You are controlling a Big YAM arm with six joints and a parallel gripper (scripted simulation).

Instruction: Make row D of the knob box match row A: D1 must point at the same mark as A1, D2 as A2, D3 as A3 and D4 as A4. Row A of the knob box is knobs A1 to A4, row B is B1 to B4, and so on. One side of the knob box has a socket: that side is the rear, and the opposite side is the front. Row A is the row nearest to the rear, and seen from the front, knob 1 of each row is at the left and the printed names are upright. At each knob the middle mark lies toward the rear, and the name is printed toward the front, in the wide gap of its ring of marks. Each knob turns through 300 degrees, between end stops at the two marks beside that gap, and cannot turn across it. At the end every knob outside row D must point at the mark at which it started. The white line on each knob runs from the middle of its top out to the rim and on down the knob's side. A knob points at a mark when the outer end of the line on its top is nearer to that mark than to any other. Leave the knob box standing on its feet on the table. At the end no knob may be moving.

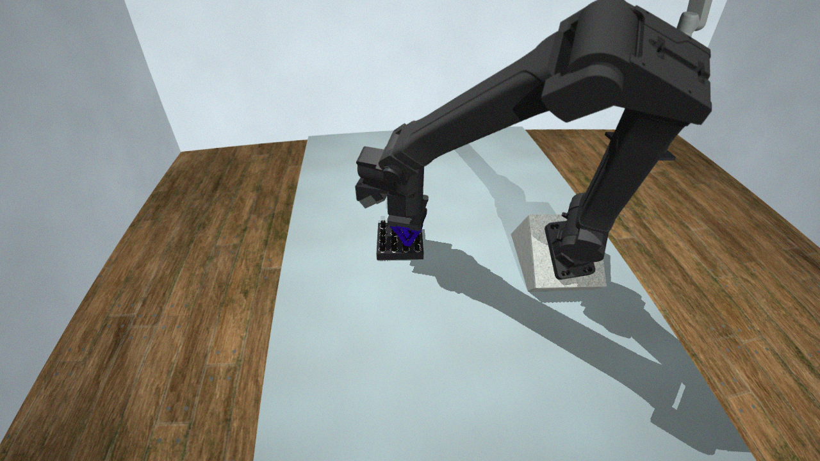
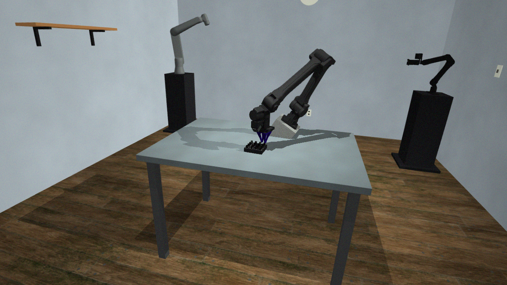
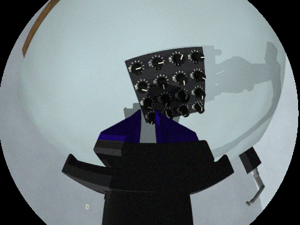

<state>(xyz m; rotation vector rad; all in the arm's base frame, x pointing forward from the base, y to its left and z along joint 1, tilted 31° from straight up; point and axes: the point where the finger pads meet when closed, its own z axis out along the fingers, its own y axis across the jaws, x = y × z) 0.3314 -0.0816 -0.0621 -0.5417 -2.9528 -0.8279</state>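
Note:
The black knob box (image 1: 400,256) (image 2: 253,151) (image 3: 170,54) stands on the table. By the printed names, its rear faces right in the wrist view, so row D is the left column. D1 (image 3: 137,68) points rearward; D2 (image 3: 142,87), D3 (image 3: 147,102) and D4 (image 3: 151,117) show lines turned toward the image bottom. A1 (image 3: 197,57) points rearward, A2 (image 3: 199,75) right and slightly down, A3 (image 3: 199,92) downward; A4 (image 3: 199,107) has a diagonal line. My gripper (image 1: 408,244) (image 2: 263,142) (image 3: 148,113) is narrowly open, low over the box near D4; I see no knob clamped. The socket is not visible.
The arm's pale stone base block (image 1: 535,274) (image 2: 282,128) stands on the table (image 1: 344,367) (image 2: 301,162) beyond the box. Two other arms stand on black pedestals (image 2: 180,102) (image 2: 423,131) away from the table. Neighbouring knobs stand close together, and the arm's shadow darkens several.

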